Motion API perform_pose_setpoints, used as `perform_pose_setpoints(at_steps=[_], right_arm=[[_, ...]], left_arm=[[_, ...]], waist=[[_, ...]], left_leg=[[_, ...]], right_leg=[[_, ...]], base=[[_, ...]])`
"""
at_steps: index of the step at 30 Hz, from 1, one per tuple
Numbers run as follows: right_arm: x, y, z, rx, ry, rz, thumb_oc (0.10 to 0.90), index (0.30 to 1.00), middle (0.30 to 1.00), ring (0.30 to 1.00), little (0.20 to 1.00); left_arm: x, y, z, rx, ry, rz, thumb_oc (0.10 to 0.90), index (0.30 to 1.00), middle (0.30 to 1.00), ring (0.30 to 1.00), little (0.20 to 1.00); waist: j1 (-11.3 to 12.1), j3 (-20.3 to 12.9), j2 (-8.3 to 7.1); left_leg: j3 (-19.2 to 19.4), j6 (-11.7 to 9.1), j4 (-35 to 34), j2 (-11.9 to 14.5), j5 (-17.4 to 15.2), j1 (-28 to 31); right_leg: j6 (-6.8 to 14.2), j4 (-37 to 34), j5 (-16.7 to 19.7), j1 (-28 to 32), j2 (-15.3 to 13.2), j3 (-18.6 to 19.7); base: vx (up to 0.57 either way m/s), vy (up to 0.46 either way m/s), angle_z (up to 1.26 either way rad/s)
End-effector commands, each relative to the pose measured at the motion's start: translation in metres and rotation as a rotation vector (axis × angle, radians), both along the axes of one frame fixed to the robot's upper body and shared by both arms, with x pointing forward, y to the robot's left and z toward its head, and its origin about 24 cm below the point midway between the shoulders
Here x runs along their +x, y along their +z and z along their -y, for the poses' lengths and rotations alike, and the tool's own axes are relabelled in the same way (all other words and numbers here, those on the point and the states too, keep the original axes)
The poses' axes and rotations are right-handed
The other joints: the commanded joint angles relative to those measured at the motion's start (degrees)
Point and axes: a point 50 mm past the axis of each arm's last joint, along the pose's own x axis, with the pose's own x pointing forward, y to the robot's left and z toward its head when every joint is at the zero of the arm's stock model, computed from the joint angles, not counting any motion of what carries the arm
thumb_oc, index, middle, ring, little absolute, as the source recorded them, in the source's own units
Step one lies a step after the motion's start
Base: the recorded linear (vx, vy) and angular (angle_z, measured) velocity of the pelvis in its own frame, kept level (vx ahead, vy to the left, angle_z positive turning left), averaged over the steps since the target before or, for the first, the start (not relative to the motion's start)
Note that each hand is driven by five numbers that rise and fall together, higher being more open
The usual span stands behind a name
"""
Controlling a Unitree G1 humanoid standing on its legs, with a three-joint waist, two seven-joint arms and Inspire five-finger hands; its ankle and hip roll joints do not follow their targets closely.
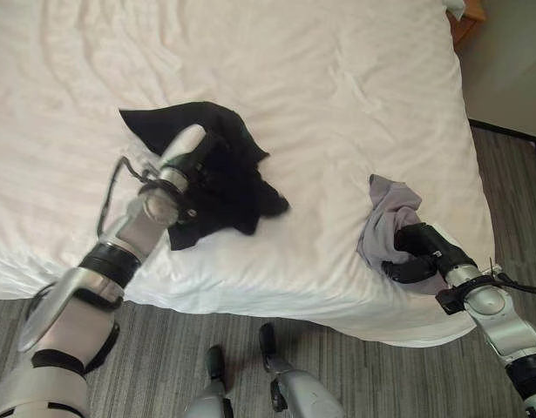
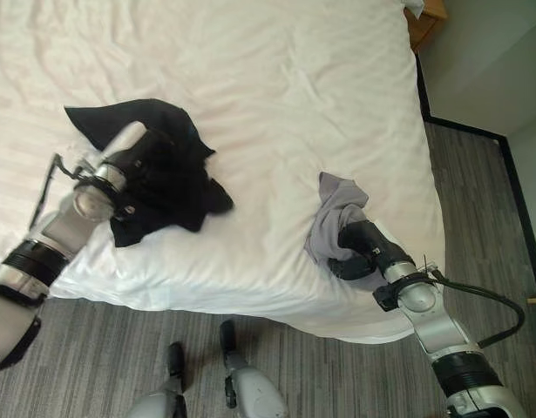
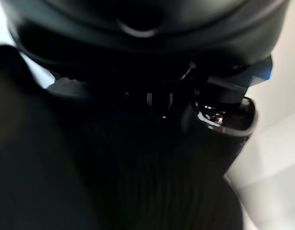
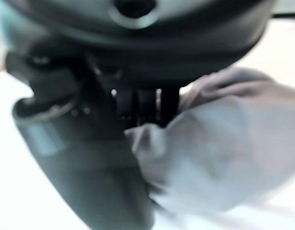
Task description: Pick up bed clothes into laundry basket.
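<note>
A black garment [image 1: 241, 196] lies crumpled on the white bed [image 1: 320, 87] near its front edge, on the left. My left hand [image 1: 204, 158] is sunk into the garment's middle. In the left wrist view its thumb [image 3: 224, 120] presses against bunched black cloth [image 3: 137, 182], so the hand is shut on it. A grey garment [image 1: 385, 213] sits at the bed's front right corner. My right hand [image 1: 420, 251] is curled round its lower part. In the right wrist view grey cloth [image 4: 224, 153] is gathered between thumb [image 4: 80, 158] and fingers.
The white sheet stretches far back and to the left, with soft creases. A wooden nightstand [image 1: 466, 22] stands past the bed's far right corner. Grey plank floor [image 1: 381, 374] runs along the bed's front and right sides.
</note>
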Motion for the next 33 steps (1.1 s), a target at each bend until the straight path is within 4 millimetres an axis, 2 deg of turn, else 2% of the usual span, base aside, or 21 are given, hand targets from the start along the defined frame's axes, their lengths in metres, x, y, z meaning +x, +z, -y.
perform_pose_setpoints(at_steps=[1, 2, 3, 6, 7, 9, 10, 12, 14, 17, 18, 20, 21, 22, 25, 28, 29, 30, 31, 32, 33], right_arm=[[-0.001, 0.042, -0.006, 0.135, -0.01, 0.289, 0.4, 0.3, 0.3, 0.3, 0.3], [-0.003, 0.043, -0.009, 0.164, -0.002, 0.31, 0.4, 0.3, 0.3, 0.3, 0.3], [-0.012, 0.041, -0.019, 0.273, 0.015, 0.362, 0.4, 0.3, 0.3, 0.3, 0.3], [-0.028, 0.031, -0.036, 0.411, 0.056, 0.389, 0.4, 0.3, 0.3, 0.3, 0.3], [-0.041, 0.02, -0.045, 0.537, 0.072, 0.386, 0.4, 0.3, 0.3, 0.3, 0.3], [-0.054, 0.004, -0.06, 0.75, 0.084, 0.392, 0.4, 0.3, 0.3, 0.3, 0.3], [-0.064, -0.009, -0.066, 0.858, 0.065, 0.377, 0.4, 0.3, 0.3, 0.3, 0.3], [-0.072, -0.017, -0.069, 0.881, 0.05, 0.352, 0.4, 0.3, 0.3, 0.3, 0.3], [-0.072, -0.018, -0.071, 0.892, 0.05, 0.347, 0.4, 0.3, 0.3, 0.3, 0.3], [-0.067, -0.003, -0.066, 0.857, 0.062, 0.405, 0.4, 0.3, 0.3, 0.3, 0.3], [-0.072, 0.0, -0.058, 0.87, 0.015, 0.451, 0.4, 0.3, 0.3, 0.3, 0.3], [-0.081, -0.006, -0.051, 0.854, -0.036, 0.445, 0.4, 0.3, 0.3, 0.3, 0.3], [-0.081, -0.006, -0.051, 0.853, -0.037, 0.446, 0.4, 0.3, 0.3, 0.3, 0.3], [-0.086, -0.015, -0.045, 0.848, -0.094, 0.432, 0.4, 0.3, 0.3, 0.3, 0.3], [-0.086, -0.019, -0.048, 0.872, -0.105, 0.423, 0.4, 0.3, 0.3, 0.3, 0.3], [-0.083, -0.019, -0.052, 0.93, -0.11, 0.457, 0.4, 0.3, 0.3, 0.3, 0.3], [-0.081, -0.017, -0.053, 0.926, -0.103, 0.46, 0.4, 0.3, 0.3, 0.3, 0.3], [-0.081, -0.017, -0.053, 0.926, -0.103, 0.46, 0.4, 0.3, 0.3, 0.3, 0.3], [-0.073, -0.011, -0.053, 0.919, -0.103, 0.488, 0.4, 0.3, 0.3, 0.3, 0.3], [-0.072, -0.011, -0.053, 0.918, -0.104, 0.489, 0.4, 0.3, 0.3, 0.3, 0.3], [-0.065, -0.006, -0.055, 0.928, -0.099, 0.511, 0.4, 0.3, 0.3, 0.3, 0.3]], left_arm=[[-0.012, 0.042, -0.007, -0.46, -0.086, 0.186, 0.4, 0.3, 0.3, 0.3, 0.3], [-0.02, 0.032, -0.013, -0.51, -0.076, 0.173, 0.4, 0.3, 0.3, 0.3, 0.3], [-0.041, 0.015, -0.036, -0.615, -0.03, 0.16, 0.4, 0.3, 0.3, 0.3, 0.3], [-0.077, -0.018, -0.061, -0.672, 0.043, 0.103, 0.4, 0.3, 0.3, 0.3, 0.3], [-0.102, -0.038, -0.072, -0.71, 0.089, 0.061, 0.4, 0.3, 0.3, 0.3, 0.3], [-0.137, -0.079, -0.08, -0.855, 0.196, -0.041, 0.4, 0.3, 0.3, 0.3, 0.3], [-0.158, -0.106, -0.078, -1.026, 0.277, -0.102, 0.4, 0.3, 0.3, 0.3, 0.3], [-0.17, -0.117, -0.077, -1.073, 0.308, -0.14, 0.4, 0.3, 0.3, 0.3, 0.3], [-0.17, -0.117, -0.076, -1.056, 0.306, -0.142, 0.4, 0.3, 0.3, 0.3, 0.3], [-0.149, -0.086, -0.082, -0.908, 0.245, -0.02, 0.4, 0.3, 0.3, 0.3, 0.3], [-0.138, -0.072, -0.077, -0.917, 0.196, 0.03, 0.4, 0.3, 0.3, 0.3, 0.3], [-0.13, -0.065, -0.069, -0.939, 0.146, 0.044, 0.4, 0.3, 0.3, 0.3, 0.3], [-0.129, -0.065, -0.069, -0.939, 0.145, 0.044, 0.4, 0.3, 0.3, 0.3, 0.3], [-0.12, -0.053, -0.06, -0.921, 0.085, 0.077, 0.4, 0.3, 0.3, 0.3, 0.3], [-0.115, -0.051, -0.058, -0.926, 0.074, 0.076, 0.4, 0.3, 0.3, 0.3, 0.3], [-0.113, -0.04, -0.063, -0.926, 0.091, 0.137, 0.4, 0.3, 0.3, 0.3, 0.3], [-0.113, -0.037, -0.063, -0.931, 0.08, 0.149, 0.4, 0.3, 0.3, 0.3, 0.3], [-0.113, -0.037, -0.063, -0.931, 0.08, 0.149, 0.4, 0.3, 0.3, 0.3, 0.3], [-0.114, -0.036, -0.064, -0.957, 0.084, 0.164, 0.4, 0.3, 0.3, 0.3, 0.3], [-0.114, -0.036, -0.064, -0.958, 0.084, 0.166, 0.4, 0.3, 0.3, 0.3, 0.3], [-0.114, -0.036, -0.066, -0.955, 0.104, 0.173, 0.4, 0.3, 0.3, 0.3, 0.3]], waist=[[3.5, -8.5, 1.71], [3.9, -9.3, 2.02], [4.9, -10.6, 2.65], [5.9, -13.2, 3.37], [6.5, -14.4, 3.56], [7.6, -15.5, 4.05], [8.6, -15.6, 4.18], [8.8, -15.9, 4.22], [8.9, -15.9, 4.29], [8.3, -15.8, 4.34], [6.6, -14.8, 4.37], [4.4, -13.1, 4.05], [4.8, -13.2, 4.03], [0.6, -10.2, 3.2], [-1.1, -9.9, 3.39], [-0.4, -10.3, 4.31], [-0.3, -10.6, 4.02], [-0.2, -10.6, 3.94], [0.5, -12.1, 3.62], [0.8, -11.8, 3.45], [1.8, -12.9, 3.39]], left_leg=[[-3.2, -1.0, 0.3, 1.7, -3.5, -0.1], [-3.4, -1.0, 0.2, 1.6, -3.3, 0.1], [-3.8, -0.8, 0.6, 1.4, -3.4, 1.4], [-4.3, -0.7, 0.5, 1.3, -4.2, 3.1], [-4.5, -0.5, 0.6, 1.1, -4.5, 3.7], [-4.9, -0.2, 0.8, 0.7, -4.8, 4.4], [-5.2, 0.2, 0.9, 0.4, -4.9, 4.7], [-5.4, 0.3, 1.1, 0.1, -5.1, 5.0], [-5.6, 0.4, 1.3, 0.0, -5.2, 5.0], [-5.8, 0.5, 2.3, -0.3, -5.7, 4.9], [-4.4, 0.7, 2.1, -0.3, -5.4, 4.6], [-2.4, 0.8, 1.2, -0.3, -4.9, 4.1], [-2.1, 0.8, 1.2, -0.3, -4.9, 4.0], [3.4, 0.1, 0.1, 1.3, -3.3, 0.6], [6.5, 0.0, 0.0, 3.4, -2.3, -1.3], [15.0, -0.3, 0.6, 7.3, -1.6, -0.6], [16.8, -0.5, 0.6, 7.5, -2.8, 0.8], [16.9, -0.5, 0.6, 7.5, -2.8, 0.9], [21.5, -0.2, 0.9, 8.2, -2.1, 0.7], [21.9, -0.2, 0.8, 8.1, -2.3, 1.1], [24.8, -0.3, 1.1, 8.8, -1.7, 0.7]], right_leg=[[6.9, 5.1, -6.8, 2.1, -5.7, -3.0], [6.7, 5.3, -6.9, 2.4, -5.8, -3.1], [6.3, 6.0, -7.6, 3.9, -6.1, -3.5], [5.9, 5.7, -8.8, 6.0, -6.4, -4.4], [5.8, 5.6, -9.2, 7.0, -6.5, -4.8], [5.8, 5.4, -9.5, 7.9, -7.0, -5.6], [5.7, 5.6, -9.6, 8.2, -7.2, -5.9], [5.7, 5.7, -9.8, 8.7, -7.3, -6.2], [5.7, 5.8, -9.9, 8.9, -7.5, -6.3], [6.0, 7.0, -10.0, 8.6, -7.9, -5.6], [6.5, 7.7, -8.7, 6.7, -8.2, -4.2], [7.3, 8.0, -6.5, 4.0, -8.3, -2.6], [7.3, 8.1, -6.4, 3.7, -8.2, -2.3], [9.4, 7.7, -0.6, -2.1, -7.5, 0.4], [9.0, 9.7, -2.1, -4.2, -6.9, 0.9], [6.4, 17.0, -9.0, -0.7, -11.1, -10.4], [6.7, 21.4, -11.3, 0.9, -12.8, -12.0], [6.7, 21.5, -11.4, 0.9, -12.8, -12.0], [6.7, 23.6, -11.3, 4.3, -15.5, -16.0], [6.8, 23.8, -11.4, 4.3, -15.6, -15.5], [6.8, 23.6, -10.8, 6.9, -17.9, -18.7]], base=[[0.07, -0.021, 0.32], [0.07, -0.035, 0.32], [0.06, -0.028, 0.38], [0.1, -0.027, 0.15], [0.08, -0.013, 0.37], [0.03, 0.003, 0.37], [0.03, 0.012, 0.15], [0.01, 0.011, 0.18], [-0.01, 0.022, 0.21], [-0.05, 0.074, 0.0], [-0.14, 0.129, -0.09], [-0.17, 0.095, -0.24], [-0.4, 0.049, -0.73], [-0.34, 0.019, -0.9], [-0.28, 0.049, -1.54], [-0.19, 0.055, -1.69], [-0.08, 0.06, -2.22], [-0.2, 0.013, -2.31], [-0.19, -0.024, -1.83], [-0.3, -0.091, -1.11], [-0.3, -0.152, -1.64]])
